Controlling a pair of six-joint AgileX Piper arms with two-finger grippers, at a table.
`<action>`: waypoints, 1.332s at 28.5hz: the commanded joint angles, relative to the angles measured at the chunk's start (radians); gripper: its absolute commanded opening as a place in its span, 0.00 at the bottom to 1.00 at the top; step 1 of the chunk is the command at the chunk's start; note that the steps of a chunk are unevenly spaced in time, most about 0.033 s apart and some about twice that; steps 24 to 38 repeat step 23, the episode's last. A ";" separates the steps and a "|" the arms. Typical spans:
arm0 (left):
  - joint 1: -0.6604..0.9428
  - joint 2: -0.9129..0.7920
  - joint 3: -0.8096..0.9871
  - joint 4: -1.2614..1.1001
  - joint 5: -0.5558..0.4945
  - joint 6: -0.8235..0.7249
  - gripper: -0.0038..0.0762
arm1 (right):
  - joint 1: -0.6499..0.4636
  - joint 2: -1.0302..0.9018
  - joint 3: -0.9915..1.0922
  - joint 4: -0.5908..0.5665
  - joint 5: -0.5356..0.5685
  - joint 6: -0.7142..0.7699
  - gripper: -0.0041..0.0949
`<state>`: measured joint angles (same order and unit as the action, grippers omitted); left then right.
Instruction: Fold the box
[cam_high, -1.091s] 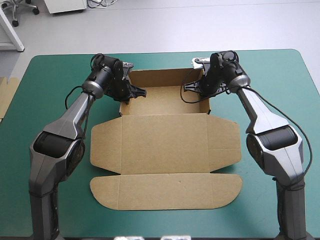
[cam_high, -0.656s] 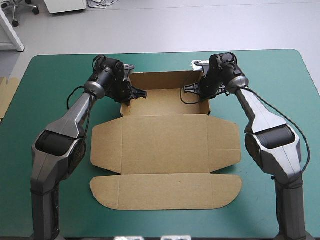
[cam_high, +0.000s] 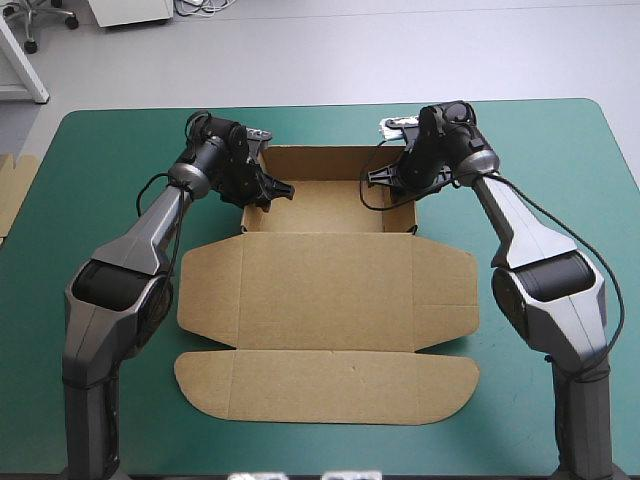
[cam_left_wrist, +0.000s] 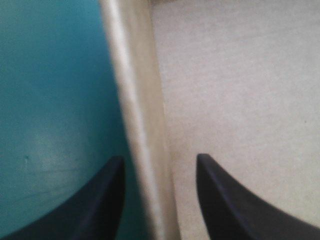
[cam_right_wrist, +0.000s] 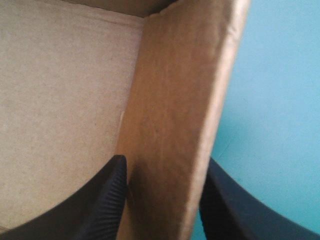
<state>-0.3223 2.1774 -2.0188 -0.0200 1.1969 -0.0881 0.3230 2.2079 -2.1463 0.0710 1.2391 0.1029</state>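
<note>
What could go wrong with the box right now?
The left end effector straddles the left wall of the box with a gap, so that wall might flop outward. The right end effector loosely straddles the right wall; a pull could drag the whole box, since nothing pins the flat lid.

light: bright, even, overhead | shadows: soft, thin, on tabletop (cam_high: 120, 150) beside box (cam_high: 330, 290) | glare: pale sheen on tabletop, left wrist view
</note>
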 joint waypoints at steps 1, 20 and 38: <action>0.001 -0.080 -0.036 -0.051 -0.014 0.002 0.73 | -0.001 -0.085 -0.030 0.002 0.007 -0.006 0.50; 0.001 -0.209 -0.086 -0.015 0.012 0.013 0.71 | -0.001 -0.257 -0.030 -0.093 0.007 0.007 0.50; 0.001 -0.259 -0.072 0.014 0.009 0.013 0.70 | -0.001 -0.307 -0.010 -0.097 0.007 0.007 0.50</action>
